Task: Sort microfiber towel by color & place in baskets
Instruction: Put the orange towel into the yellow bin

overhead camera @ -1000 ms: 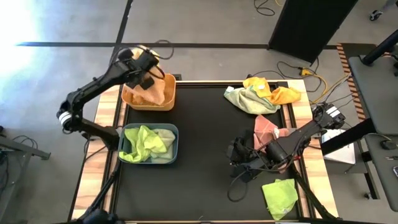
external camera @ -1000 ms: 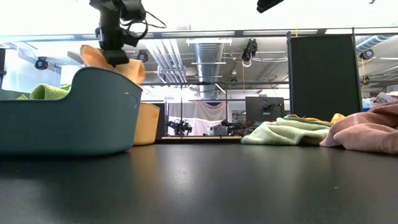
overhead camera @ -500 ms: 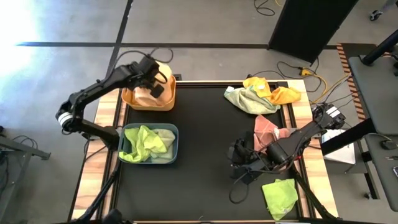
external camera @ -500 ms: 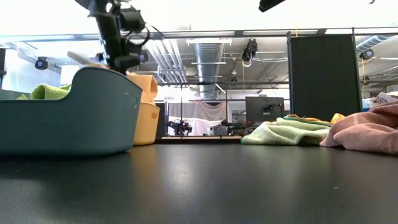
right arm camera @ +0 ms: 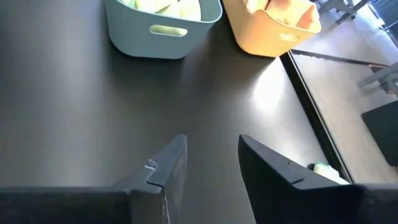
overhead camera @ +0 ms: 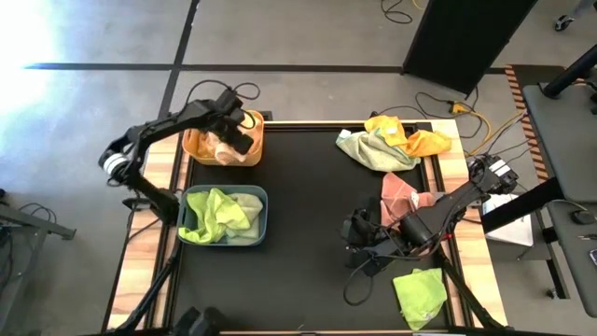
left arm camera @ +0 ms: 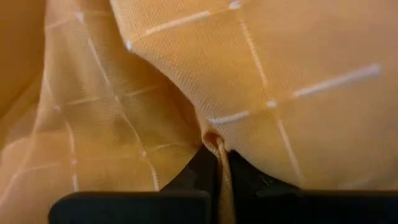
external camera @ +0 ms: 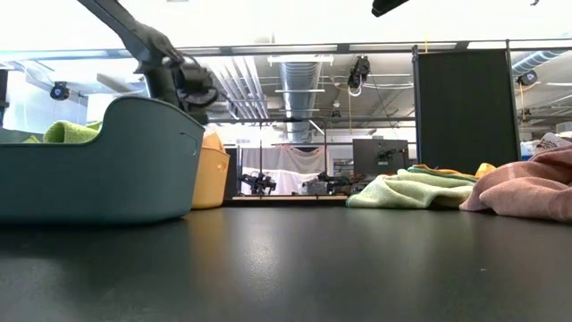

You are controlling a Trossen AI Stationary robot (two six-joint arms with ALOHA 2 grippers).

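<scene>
My left gripper (overhead camera: pixel 238 138) is down inside the yellow-orange basket (overhead camera: pixel 224 161) at the table's far left, shut on an orange towel (overhead camera: pixel 215 143) that fills the left wrist view (left arm camera: pixel 280 81). In the low view the gripper (external camera: pixel 192 89) dips behind the blue-grey basket (external camera: pixel 107 170). That basket (overhead camera: pixel 267 217) stands nearer, with green towels (overhead camera: pixel 219 213) in it. My right gripper (overhead camera: pixel 359 233) hangs open over the bare mat at the near right (right arm camera: pixel 211 158), with nothing between its fingers. My left gripper pinches a raised fold of the orange towel (left arm camera: pixel 214 142) between its two fingers. The fingers come from above, pointing steeply down into the basket. The rest of the cloth lies bunched in the yellow-orange basket around and below the fingers.
A heap of green, yellow and orange towels (overhead camera: pixel 387 140) lies at the far right corner. A pink towel (overhead camera: pixel 401 194) lies beside my right arm, and a green one (overhead camera: pixel 420 291) near the front right edge. The mat's middle (overhead camera: pixel 308 215) is bare.
My left gripper has gone down into the yellow-orange basket and tipped over until it points steeply down, staying shut on the orange towel. The towel, which stood up above the basket's rim, has sunk into the basket.
</scene>
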